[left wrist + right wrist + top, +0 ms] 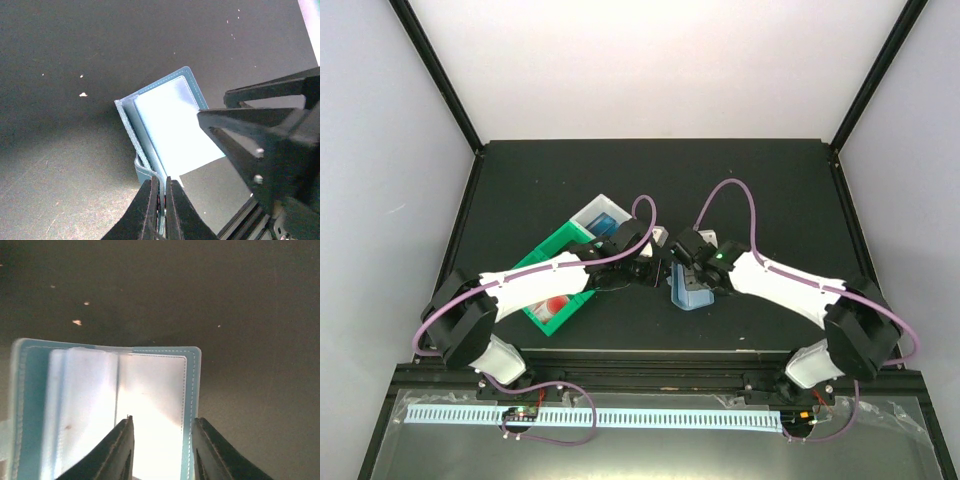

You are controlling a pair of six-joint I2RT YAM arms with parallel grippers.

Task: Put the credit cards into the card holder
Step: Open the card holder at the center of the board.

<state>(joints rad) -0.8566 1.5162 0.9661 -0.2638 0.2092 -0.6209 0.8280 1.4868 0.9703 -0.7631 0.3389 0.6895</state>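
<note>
Teal-blue card holder [692, 292], unfolded above black table [520, 180], centre, clear sleeves up. Left gripper [161, 200]: fingers pressed together at holder's near edge, gripping it. Right gripper [162, 445]: jaws parted, astride right-hand leaf, one finger on sleeve, other just outside cover edge. Red-and-white credit card [552, 305]: sits in green bin [548, 245], left of card holder.

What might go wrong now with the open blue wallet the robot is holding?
The left pincer pinches only a thin edge of the card holder, so it may slip out and flop shut. The right pincer stands with its jaws apart over the clear sleeves, and a push there might crease them or tip the holder over.
</note>
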